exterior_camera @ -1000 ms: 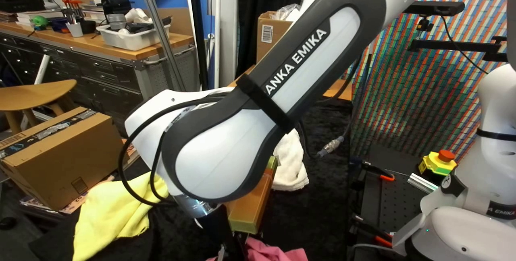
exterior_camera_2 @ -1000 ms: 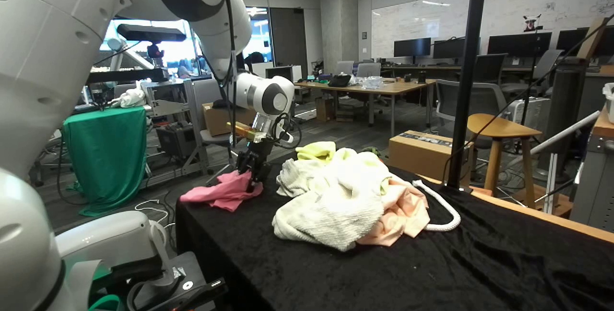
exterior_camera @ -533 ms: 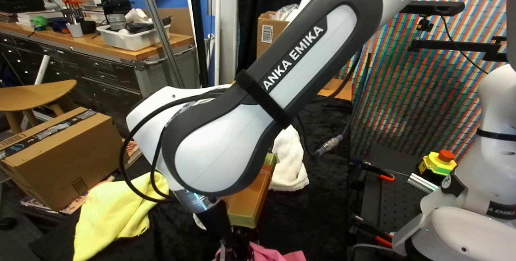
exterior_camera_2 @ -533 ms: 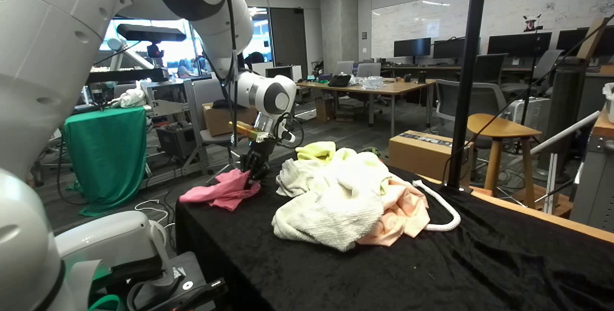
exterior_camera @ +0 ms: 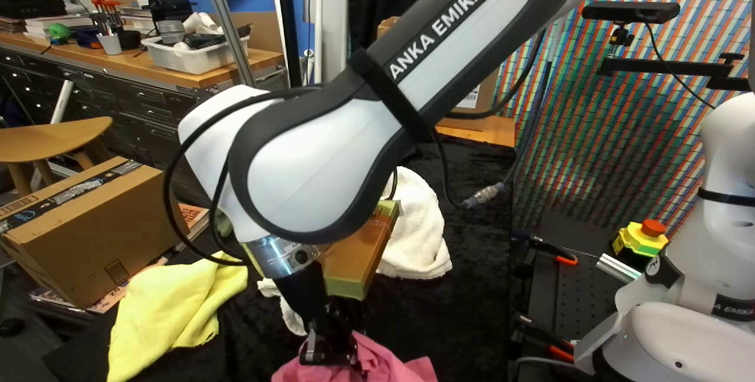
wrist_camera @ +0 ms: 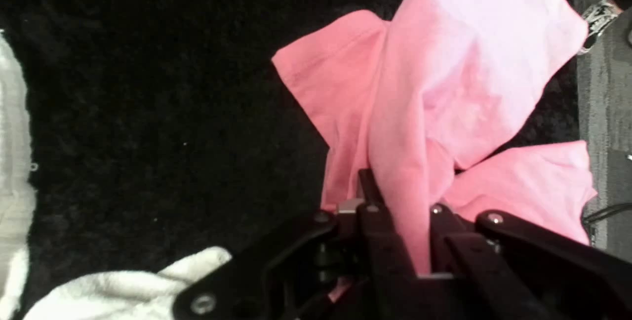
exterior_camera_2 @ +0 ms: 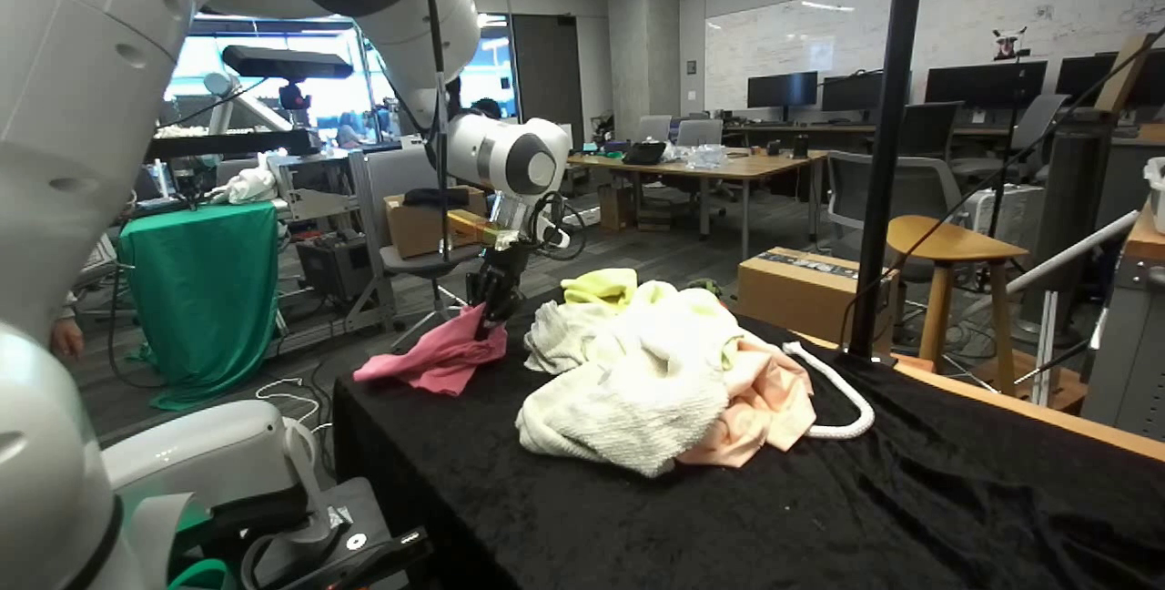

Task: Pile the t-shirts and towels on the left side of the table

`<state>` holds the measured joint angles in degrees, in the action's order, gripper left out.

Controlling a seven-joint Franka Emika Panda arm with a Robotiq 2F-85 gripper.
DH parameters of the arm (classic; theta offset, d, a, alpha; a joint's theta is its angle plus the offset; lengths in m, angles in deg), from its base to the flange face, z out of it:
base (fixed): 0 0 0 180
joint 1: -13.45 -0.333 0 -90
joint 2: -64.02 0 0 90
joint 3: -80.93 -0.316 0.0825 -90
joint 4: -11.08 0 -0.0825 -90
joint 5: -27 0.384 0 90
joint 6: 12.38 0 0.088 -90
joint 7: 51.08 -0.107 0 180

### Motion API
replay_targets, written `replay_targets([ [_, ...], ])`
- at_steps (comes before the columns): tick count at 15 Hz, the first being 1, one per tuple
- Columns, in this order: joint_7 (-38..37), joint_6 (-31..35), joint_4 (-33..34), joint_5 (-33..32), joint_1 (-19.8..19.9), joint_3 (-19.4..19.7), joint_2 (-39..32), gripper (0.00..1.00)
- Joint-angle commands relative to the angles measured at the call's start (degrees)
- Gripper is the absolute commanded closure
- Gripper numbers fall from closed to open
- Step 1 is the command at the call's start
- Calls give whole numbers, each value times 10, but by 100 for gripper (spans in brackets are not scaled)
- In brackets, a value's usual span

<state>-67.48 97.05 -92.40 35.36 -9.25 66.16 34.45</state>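
Observation:
My gripper [wrist_camera: 399,196] is shut on a bunched fold of the pink cloth [wrist_camera: 459,73], which runs up between its fingers. In an exterior view the gripper [exterior_camera_2: 487,321] holds that pink cloth [exterior_camera_2: 437,361] partly raised near the table's far-left corner, its lower part still lying on the black table [exterior_camera_2: 728,526]. Heaped beside it are a cream cloth [exterior_camera_2: 628,403], a whitish one [exterior_camera_2: 564,335], a yellow-green one [exterior_camera_2: 601,285] and a peach one [exterior_camera_2: 760,403]. An exterior view also shows the yellow cloth [exterior_camera: 171,305] and white cloth [exterior_camera: 416,234], partly behind the arm.
A white looped cord [exterior_camera_2: 846,422] lies against the heap, near a black pole [exterior_camera_2: 883,153] at the table's edge. Beyond that edge is a cardboard box [exterior_camera: 100,234]. A person's shoe [wrist_camera: 598,19] shows on the floor past the table in the wrist view.
The gripper first dipped into the pink cloth and closed on it. Since then it has risen, pulling the gripped part up into a peak. The heaped cloths have stayed put.

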Motion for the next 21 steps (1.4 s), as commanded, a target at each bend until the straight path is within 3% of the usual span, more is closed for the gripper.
replay_targets([
  [1, 18, -17, 10, 10, 21, 7, 39, 97],
  [11, 26, -29, 116, 13, 92, 50, 74, 97],
  [21, -43, 21, 180, 33, 97, 67, 53, 96],
])
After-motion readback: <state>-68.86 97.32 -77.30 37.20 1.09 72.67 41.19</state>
